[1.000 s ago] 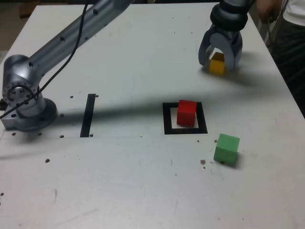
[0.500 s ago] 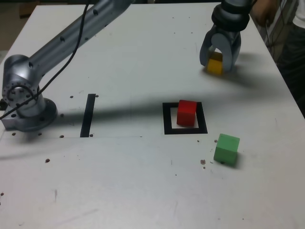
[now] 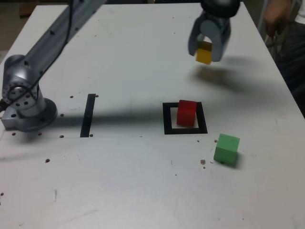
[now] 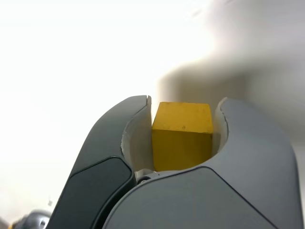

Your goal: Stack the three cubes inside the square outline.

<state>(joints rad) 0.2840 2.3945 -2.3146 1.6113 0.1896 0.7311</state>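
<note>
The gripper [image 3: 207, 53] is clamping the yellow cube [image 3: 204, 54] between its fingers [image 4: 131, 138], upper right of the exterior view. The cube is hanging above the table [image 3: 143, 57], its lower half showing beneath the fingertips.

Arm reaching from its base [image 3: 26, 107] at the exterior view's left, across to the far right. Gripper [image 3: 206, 52] pointing downward, raised clear of the surface, jaws closed on the yellow cube [image 4: 182, 136]; the cube sits between the two fingers [image 4: 238, 138], touching both inner faces.
</note>
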